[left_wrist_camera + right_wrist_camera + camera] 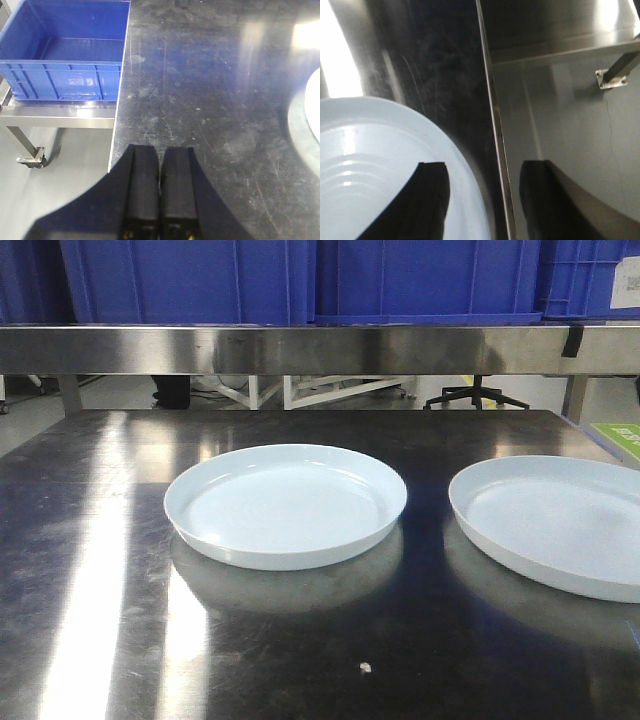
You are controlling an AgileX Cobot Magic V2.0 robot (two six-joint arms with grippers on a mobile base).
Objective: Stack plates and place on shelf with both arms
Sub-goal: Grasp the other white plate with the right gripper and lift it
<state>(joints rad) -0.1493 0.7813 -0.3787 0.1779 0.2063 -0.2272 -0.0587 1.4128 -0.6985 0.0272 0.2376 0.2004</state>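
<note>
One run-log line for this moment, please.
plates: unstacked, apart on table | left end effector: shut, empty | right end effector: open over plate rim

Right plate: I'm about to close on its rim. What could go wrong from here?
1. The right plate lies close to the table edge, and the open right gripper straddles that edge; a nudge outward might tip it off.
2. Its rim is low and glossy, so a pinch may slip.
3. The left gripper is shut and away from the left plate, so it can't steady anything yet.
</note>
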